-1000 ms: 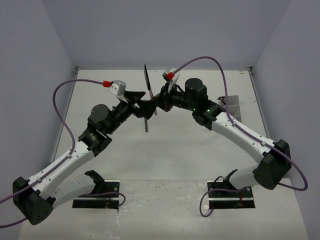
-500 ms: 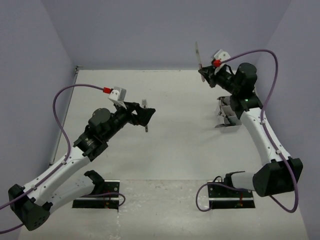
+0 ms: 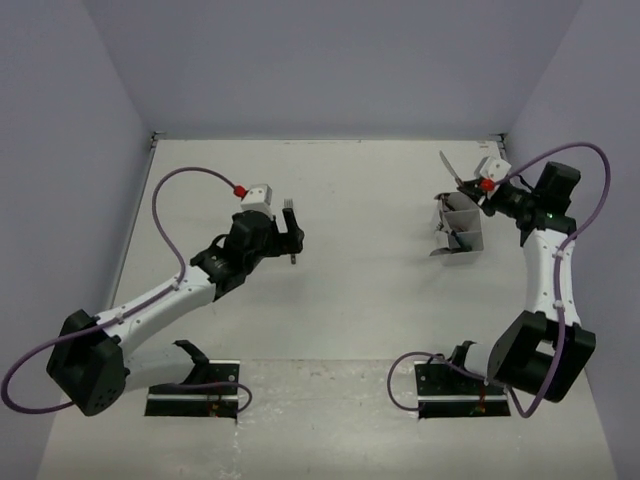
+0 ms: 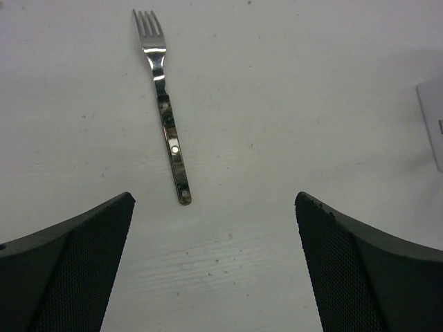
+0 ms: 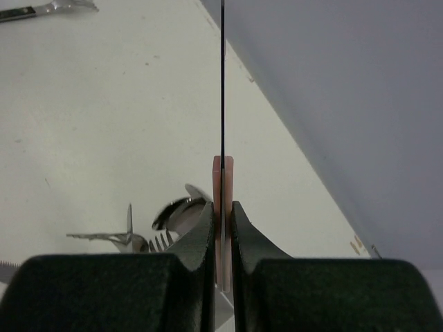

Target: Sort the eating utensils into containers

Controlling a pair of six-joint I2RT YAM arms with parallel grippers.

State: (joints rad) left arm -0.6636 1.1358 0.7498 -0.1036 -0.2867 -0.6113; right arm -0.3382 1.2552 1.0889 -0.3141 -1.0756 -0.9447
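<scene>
No readable text, labels or numbers anywhere.

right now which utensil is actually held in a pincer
The pink-handled one, clamped on edge in the shut right pincer. The dark-handled fork lies loose on the table ahead of the open left pincer; the spoon is ungripped.

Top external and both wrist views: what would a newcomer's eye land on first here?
The right gripper, shut on a pink-handled utensil that sticks up edge-on, hangs by the containers at the right side of the table. Left of centre, the left gripper stands wide open just short of a lone fork lying flat.
</scene>
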